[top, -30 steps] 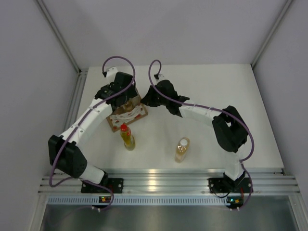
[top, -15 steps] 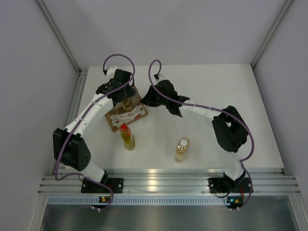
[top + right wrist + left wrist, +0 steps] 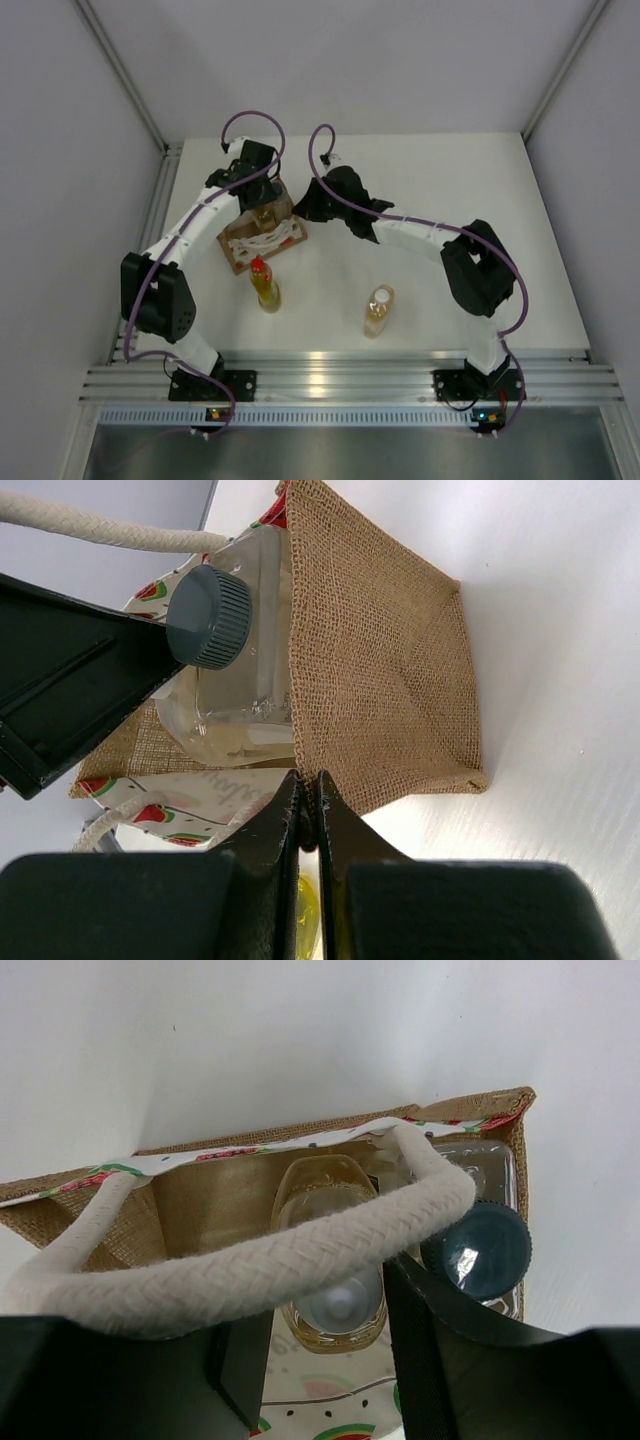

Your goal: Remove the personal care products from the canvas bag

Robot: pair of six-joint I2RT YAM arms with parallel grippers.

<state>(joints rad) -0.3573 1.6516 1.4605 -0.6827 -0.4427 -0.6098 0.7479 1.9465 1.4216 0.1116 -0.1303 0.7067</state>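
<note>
**Desk:** How are the arms posed?

**Photographer:** The left arm (image 3: 195, 235) folds at its elbow by the left edge of the counter (image 3: 450, 170) and stretches away, its left tool (image 3: 328, 1300) pointing down into the canvas bag (image 3: 262, 240). The right arm (image 3: 420, 235) bends at the elbow and reaches leftward to the bag's right side.

**Desk:** And the grips?

**Photographer:** The left tool's fingers stand apart on either side of an amber bottle (image 3: 335, 1305) upright in the bag, under the rope handle (image 3: 300, 1250). Whether they press it, I cannot tell. The right tool (image 3: 309, 790) is pinched closed on the edge of the bag's burlap wall. A clear bottle (image 3: 245, 670) with a dark grey cap (image 3: 210, 617) sits beside the amber one.

**Desk:** Outside the bag?

**Photographer:** A yellow bottle (image 3: 266, 290) (red cap) stands just in front of it. A second amber bottle (image 3: 378, 310) stands well apart, to the right.

**Desk:** Any lettering?

**Photographer:** Watermelon slices on the bag's white panel, plus a scrap of script too partial to read.
</note>
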